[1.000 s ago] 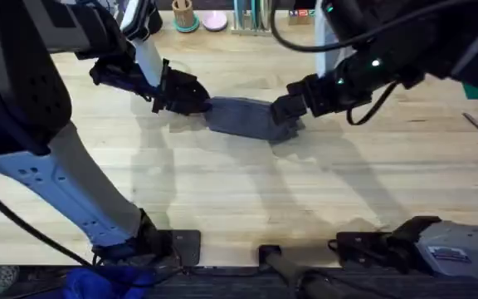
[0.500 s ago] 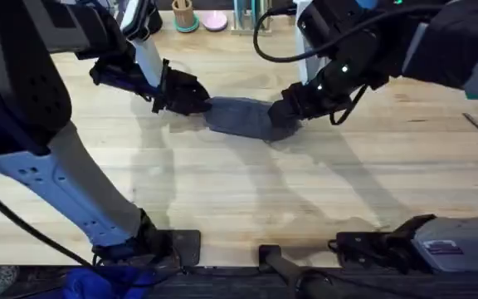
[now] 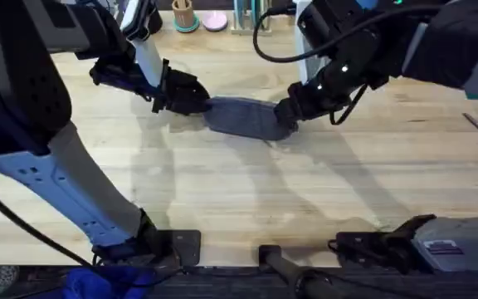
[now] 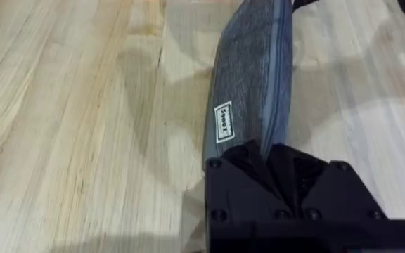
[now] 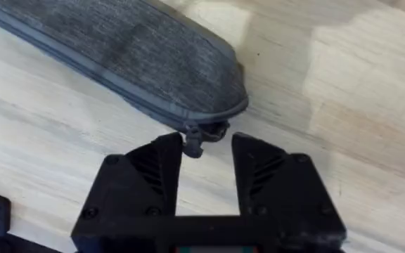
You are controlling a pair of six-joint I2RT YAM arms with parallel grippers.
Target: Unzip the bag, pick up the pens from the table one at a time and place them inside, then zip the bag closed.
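From the overhead camera we look down and forward across the table [image 3: 247,191], with both arm bases along our near edge and the two grippers meeting far ahead at the bag [image 3: 241,116]. From the left wrist we look close along the bag [image 4: 248,91], which runs lengthwise straight out from the left gripper [image 4: 269,156]. From the right wrist we look down, very near, on the bag's rounded end [image 5: 209,60] just ahead of the right gripper [image 5: 207,156]. All three views share the bag and the pale wood around it.
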